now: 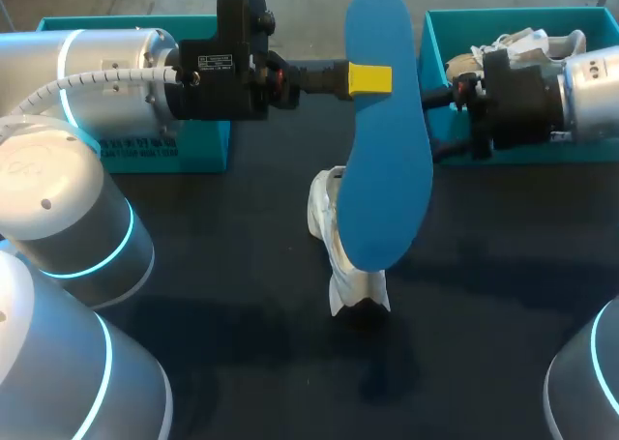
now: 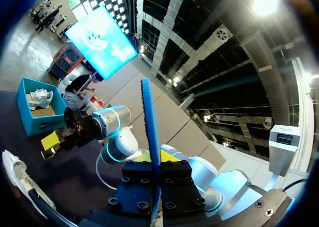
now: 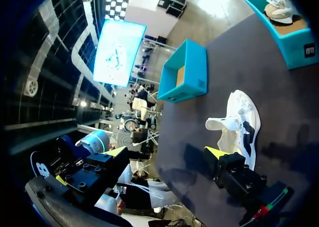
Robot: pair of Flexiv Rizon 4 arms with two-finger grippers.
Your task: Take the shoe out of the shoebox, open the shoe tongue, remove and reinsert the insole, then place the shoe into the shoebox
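One blue insole (image 1: 387,140) is hanging clamped in the left claw (image 1: 370,77), directly above the shoe (image 1: 356,290) lying on the worktop (image 1: 193,266), their long axes roughly lining up. The right claw (image 3: 164,154), fingers apart and empty, is hovering beside the insole, so reinsertion probably means lowering.

The left end effector (image 2: 155,183) is closed on the blue insole (image 2: 150,132), which stands edge-on between its black finger blocks and rises straight out ahead of them. Far across the dark bench (image 2: 75,177) the right end effector (image 2: 59,138) faces this way, one yellow tip showing. Beyond it sits the teal shoebox (image 2: 44,121), open-topped, with what looks like a pale shoe (image 2: 40,96) inside. Near the left end effector, off to one side, a white shoe (image 2: 14,171) lies on the bench, apart from the shoebox.
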